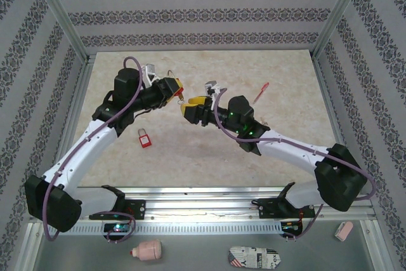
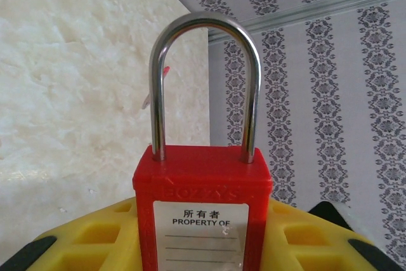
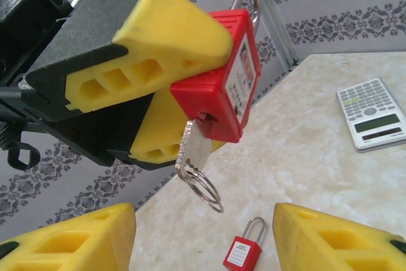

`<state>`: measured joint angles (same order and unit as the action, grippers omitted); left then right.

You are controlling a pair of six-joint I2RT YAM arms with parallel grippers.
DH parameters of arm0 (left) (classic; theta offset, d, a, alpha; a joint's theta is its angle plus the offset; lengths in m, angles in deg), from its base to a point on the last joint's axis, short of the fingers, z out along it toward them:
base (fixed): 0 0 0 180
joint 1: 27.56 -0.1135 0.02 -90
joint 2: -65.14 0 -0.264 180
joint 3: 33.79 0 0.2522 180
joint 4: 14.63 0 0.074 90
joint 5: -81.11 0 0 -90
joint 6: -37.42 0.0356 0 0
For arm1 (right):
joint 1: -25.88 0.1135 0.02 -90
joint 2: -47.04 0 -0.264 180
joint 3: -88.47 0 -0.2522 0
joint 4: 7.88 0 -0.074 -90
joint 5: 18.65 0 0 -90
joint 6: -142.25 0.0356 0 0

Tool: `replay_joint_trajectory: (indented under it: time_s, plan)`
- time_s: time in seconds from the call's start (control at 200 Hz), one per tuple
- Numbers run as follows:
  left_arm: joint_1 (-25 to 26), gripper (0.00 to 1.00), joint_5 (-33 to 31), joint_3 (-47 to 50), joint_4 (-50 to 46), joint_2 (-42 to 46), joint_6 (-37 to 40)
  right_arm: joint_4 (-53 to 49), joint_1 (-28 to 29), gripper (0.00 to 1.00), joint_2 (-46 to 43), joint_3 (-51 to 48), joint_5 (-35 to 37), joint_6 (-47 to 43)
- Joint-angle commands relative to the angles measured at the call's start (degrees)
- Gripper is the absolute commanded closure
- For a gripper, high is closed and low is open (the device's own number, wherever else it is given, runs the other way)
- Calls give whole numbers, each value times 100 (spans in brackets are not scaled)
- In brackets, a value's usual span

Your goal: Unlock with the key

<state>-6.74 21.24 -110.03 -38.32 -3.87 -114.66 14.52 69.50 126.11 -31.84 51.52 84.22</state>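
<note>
A red padlock [image 2: 202, 204] sits upright in my left gripper [image 2: 203, 236], whose yellow fingers [image 2: 82, 239] are shut on its body. Both legs of its steel shackle [image 2: 204, 23] sit in the body. From the right wrist, the same padlock [image 3: 219, 96] hangs with the small silvery key [image 3: 195, 146] stuck in its underside keyhole, and a wire ring [image 3: 207, 187] dangles from the key. My right gripper [image 3: 203, 239] stands open just below the key, touching nothing. From above, the left gripper [image 1: 176, 87] and the right gripper [image 1: 191, 104] nearly meet over the table's middle.
A second red padlock [image 1: 145, 138] lies on the marble table [image 1: 209, 163] in front of the left arm; it is also in the right wrist view [image 3: 243, 253]. A red pen [image 1: 261, 92] lies at the back right. A calculator [image 3: 373, 115] rests on the table.
</note>
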Motion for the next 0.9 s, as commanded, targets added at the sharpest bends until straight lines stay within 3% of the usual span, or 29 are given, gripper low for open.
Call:
replay_joint_trajectory:
  time_s: [0.0,0.62,0.894]
  plan:
    - [149,100,-26,-6,344,78,-115,289,-37,40,131,278,-330,104]
    - [403,100,-251,-122,14,-34,93,91,-286,55,150,370,-407,52]
    - [511,100,-314,-159,-91,-99,173,-131,-291,69,144,478,-370,-62]
